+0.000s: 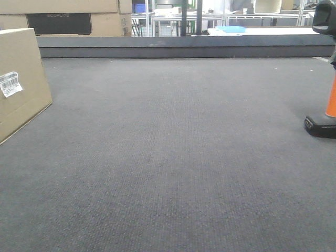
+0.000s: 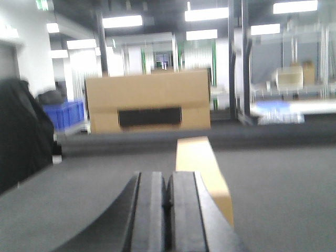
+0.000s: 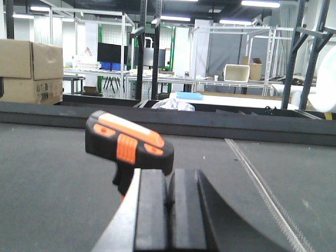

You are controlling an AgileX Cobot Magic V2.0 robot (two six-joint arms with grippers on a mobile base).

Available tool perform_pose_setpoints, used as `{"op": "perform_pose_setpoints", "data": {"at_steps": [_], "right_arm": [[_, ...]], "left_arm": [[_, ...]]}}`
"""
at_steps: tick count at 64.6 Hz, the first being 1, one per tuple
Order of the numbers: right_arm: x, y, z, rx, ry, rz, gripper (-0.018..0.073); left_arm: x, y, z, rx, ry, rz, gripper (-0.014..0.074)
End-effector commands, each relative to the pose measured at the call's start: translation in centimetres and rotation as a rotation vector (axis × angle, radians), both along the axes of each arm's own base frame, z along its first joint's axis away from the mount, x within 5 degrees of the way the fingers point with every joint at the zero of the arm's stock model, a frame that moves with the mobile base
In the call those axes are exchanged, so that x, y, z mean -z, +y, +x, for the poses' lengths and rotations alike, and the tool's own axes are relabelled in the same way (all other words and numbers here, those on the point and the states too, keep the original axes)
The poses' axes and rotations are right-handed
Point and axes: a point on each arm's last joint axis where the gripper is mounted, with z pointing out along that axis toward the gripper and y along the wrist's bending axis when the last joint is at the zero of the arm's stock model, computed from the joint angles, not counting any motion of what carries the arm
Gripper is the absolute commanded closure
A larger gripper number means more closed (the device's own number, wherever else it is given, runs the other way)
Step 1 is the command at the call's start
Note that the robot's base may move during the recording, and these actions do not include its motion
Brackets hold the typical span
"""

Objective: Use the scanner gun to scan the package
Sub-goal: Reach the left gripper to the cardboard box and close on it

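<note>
Right pincer (image 3: pixel 168 184) pressed closed, scanner gun (image 3: pixel 128 142) just beyond; left pincer (image 2: pixel 168 184) closed, package (image 2: pixel 202 168) ahead.

I am seeing the plain brown oblong cardboard box (image 1: pixel 23 58) looking matt, its white paper label (image 1: pixel 10 84) slightly glossy. The black-and-orange plastic scanner gun (image 3: pixel 128 144) is gleaming smoothly. The dark grey cloth tabletop (image 1: pixel 168 157) is showing a rough weave.

- Carpet (image 1: pixel 173 157): dark grey, fine ribbed weave, lying flat. A raised dark ledge (image 1: pixel 178 47) runs along its 12 o'clock edge.
- Package (image 1: pixel 23 68): sits directly on the carpet at 9 o'clock, partly cut off by the frame edge. White label (image 1: pixel 10 84) on the visible side.
- Scanner (image 1: pixel 331 102): at 3 o'clock, upright on its flat black foot with the orange shaft above. Well apart from the package.
</note>
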Motion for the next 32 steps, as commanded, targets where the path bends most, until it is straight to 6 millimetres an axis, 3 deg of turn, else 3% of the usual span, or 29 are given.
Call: {"op": "perform_pose_setpoints", "data": {"at_steps": [1,15,24,32], "right_arm": [[-2.3,-0.1,-0.5,0.006,-0.091,0.003,0.0713],[-8.8,0.0,-2.5,-0.009,-0.170,0.001,0.0680],[-12.1,0.1,-2.4,-0.015,-0.170,0.000,0.0487],[-14.1,0.1,-1.2,-0.015,-0.147,0.000,0.0276]], "left_arm": [[-1.9,0.0,-0.5,0.009,-0.099,-0.021,0.0707],[-8.9,-0.2,-2.7,0.012,-0.132,-0.026,0.0706],[-12.6,-0.2,-3.0,0.009,-0.078,-0.022,0.0633],[-15.3,-0.1,-2.4,0.008,-0.037,-0.025,0.0421]]}}
